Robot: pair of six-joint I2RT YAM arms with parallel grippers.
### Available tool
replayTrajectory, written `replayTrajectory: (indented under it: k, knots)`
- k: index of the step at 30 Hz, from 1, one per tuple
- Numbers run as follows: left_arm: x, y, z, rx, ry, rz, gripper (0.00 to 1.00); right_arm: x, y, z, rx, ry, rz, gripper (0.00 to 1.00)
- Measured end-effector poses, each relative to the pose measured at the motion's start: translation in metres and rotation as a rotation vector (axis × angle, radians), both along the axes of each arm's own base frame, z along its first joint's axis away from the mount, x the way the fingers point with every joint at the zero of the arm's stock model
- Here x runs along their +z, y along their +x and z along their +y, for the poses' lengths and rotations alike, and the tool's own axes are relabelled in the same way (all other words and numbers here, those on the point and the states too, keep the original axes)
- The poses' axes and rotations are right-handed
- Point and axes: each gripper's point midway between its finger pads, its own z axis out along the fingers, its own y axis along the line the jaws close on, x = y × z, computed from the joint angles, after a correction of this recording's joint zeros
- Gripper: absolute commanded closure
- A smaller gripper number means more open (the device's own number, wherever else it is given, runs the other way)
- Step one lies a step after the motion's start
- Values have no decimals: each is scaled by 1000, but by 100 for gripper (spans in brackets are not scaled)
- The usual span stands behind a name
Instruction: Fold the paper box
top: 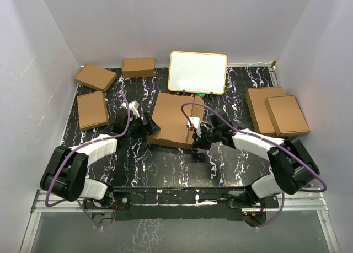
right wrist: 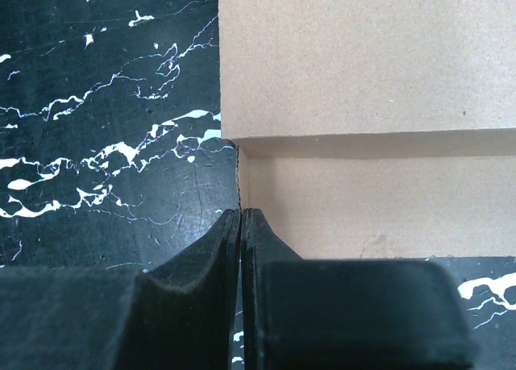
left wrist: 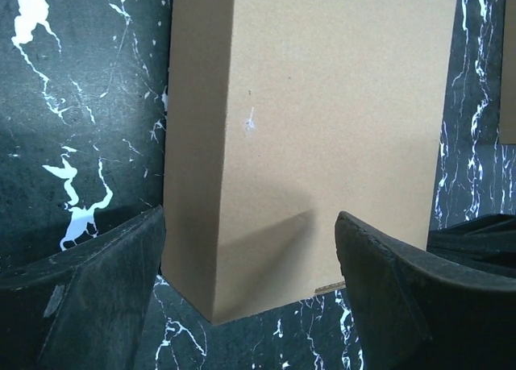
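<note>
The paper box (top: 172,116) lies mid-table as a partly folded brown cardboard piece with a raised panel. My left gripper (top: 146,124) is open at its near left corner. In the left wrist view the box (left wrist: 322,104) fills the middle, and the gripper (left wrist: 250,305) has one finger on each side of the corner without touching it. My right gripper (top: 197,134) is at the box's near right edge. In the right wrist view the gripper (right wrist: 241,218) is shut, and a thin upright wall edge of the box (right wrist: 363,64) runs in between the fingertips.
A white-faced board with a tan frame (top: 197,72) stands behind the box. Small folded brown boxes lie at the back left (top: 95,76), (top: 138,67), at the left (top: 92,110), and stacked at the right (top: 278,112). White walls enclose the table.
</note>
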Motion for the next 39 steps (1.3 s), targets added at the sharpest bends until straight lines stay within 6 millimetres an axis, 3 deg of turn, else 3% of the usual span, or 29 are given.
replayTrajectory:
  k: [16,39]
  knots:
    - [-6,-3,-3,-32,6,8,28,1,-4,9,35,-29,9,92]
    - [-7,1,-4,-38,20,9,29,1,-2,10,3,-68,26,92]
